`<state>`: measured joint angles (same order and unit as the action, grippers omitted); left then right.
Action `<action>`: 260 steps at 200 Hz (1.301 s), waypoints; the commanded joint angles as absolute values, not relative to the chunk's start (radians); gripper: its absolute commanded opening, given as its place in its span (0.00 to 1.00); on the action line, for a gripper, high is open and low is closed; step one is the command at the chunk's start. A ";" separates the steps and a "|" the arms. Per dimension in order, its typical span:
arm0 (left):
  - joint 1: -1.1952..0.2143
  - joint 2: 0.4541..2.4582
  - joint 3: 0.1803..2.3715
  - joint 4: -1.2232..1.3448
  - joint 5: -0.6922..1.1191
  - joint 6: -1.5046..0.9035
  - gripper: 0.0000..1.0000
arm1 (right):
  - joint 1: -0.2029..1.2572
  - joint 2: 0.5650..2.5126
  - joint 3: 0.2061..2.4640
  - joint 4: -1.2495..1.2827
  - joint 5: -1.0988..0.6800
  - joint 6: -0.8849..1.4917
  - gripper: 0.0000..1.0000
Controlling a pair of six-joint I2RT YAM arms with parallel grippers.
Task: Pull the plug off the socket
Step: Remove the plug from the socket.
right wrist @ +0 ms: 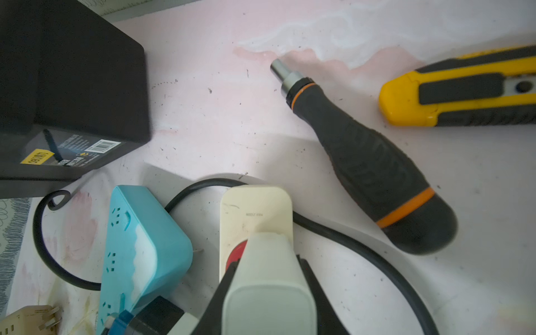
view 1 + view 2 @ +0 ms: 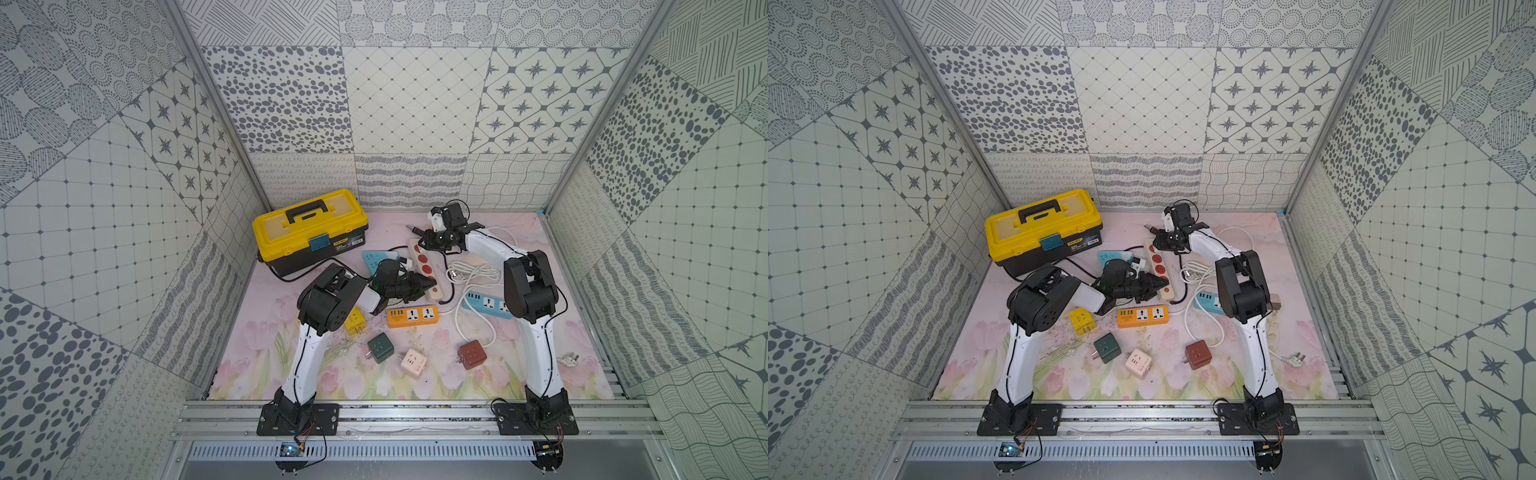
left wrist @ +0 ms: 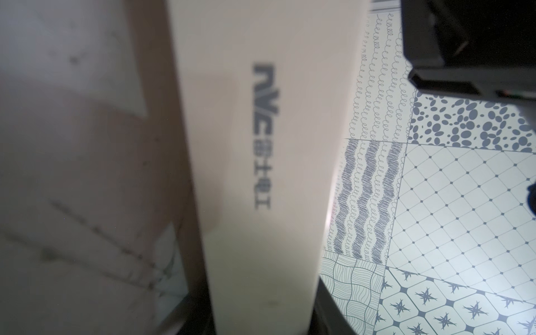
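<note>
A cream socket strip [image 2: 423,262] with red outlets lies mid-table in both top views [image 2: 1158,266]. My left gripper [image 2: 429,286] is shut on its near end; in the left wrist view the strip's printed side [image 3: 261,174] fills the space between the dark jaws. My right gripper [image 2: 429,242] is at the strip's far end, shut on a white plug [image 1: 268,275]. That plug sits in a red outlet [image 1: 235,256], with black fingers [image 1: 229,281] pressed on both of its sides. In the top views the plug is hidden under the gripper.
A yellow toolbox [image 2: 309,224] stands at the back left, with a blue triangular strip [image 1: 139,240] beside the cream one. A screwdriver [image 1: 368,162] and a yellow knife [image 1: 458,87] lie beyond. An orange strip [image 2: 413,316], a blue strip [image 2: 484,303], a white cable coil [image 2: 473,274] and several cube adapters lie nearer.
</note>
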<state>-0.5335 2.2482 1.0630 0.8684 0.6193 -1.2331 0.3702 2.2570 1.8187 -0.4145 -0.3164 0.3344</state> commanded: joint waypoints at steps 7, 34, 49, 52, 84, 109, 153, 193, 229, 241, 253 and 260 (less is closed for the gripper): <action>-0.535 2.278 1.036 0.598 0.549 -1.270 0.00 | 0.376 2.145 1.844 -0.316 -0.273 0.344 0.00; -0.535 2.289 1.039 0.603 0.552 -1.272 0.00 | 0.424 2.164 1.897 -0.422 -0.175 0.231 0.00; -0.535 2.290 1.040 0.599 0.551 -1.271 0.00 | 0.391 2.154 1.870 -0.385 -0.237 0.292 0.00; -0.535 2.290 1.039 0.597 0.550 -1.270 0.00 | 0.382 2.150 1.861 -0.370 -0.253 0.308 0.00; -0.534 2.289 1.039 0.582 0.540 -1.261 0.00 | 0.327 2.111 1.806 -0.273 -0.374 0.434 0.00; -0.535 2.296 1.044 0.578 0.538 -1.261 0.00 | 0.307 2.102 1.787 -0.200 -0.446 0.528 0.00; -0.535 2.310 1.058 0.558 0.532 -1.263 0.00 | 0.452 2.114 1.916 -0.415 -0.145 0.231 0.00; -0.535 2.319 1.075 0.514 0.520 -1.246 0.00 | 0.456 2.088 1.905 -0.400 -0.074 0.165 0.00; -0.535 2.335 1.088 0.517 0.526 -1.253 0.00 | 0.463 2.161 2.074 -0.613 -0.109 0.117 0.00; -0.535 2.332 1.089 0.511 0.526 -1.252 0.00 | 0.465 2.180 2.111 -0.682 -0.127 0.131 0.00; -0.535 2.327 1.088 0.508 0.523 -1.249 0.00 | 0.462 2.199 2.137 -0.725 -0.158 0.177 0.00; -0.535 2.327 1.088 0.506 0.522 -1.249 0.00 | 0.456 2.194 2.117 -0.701 -0.202 0.213 0.00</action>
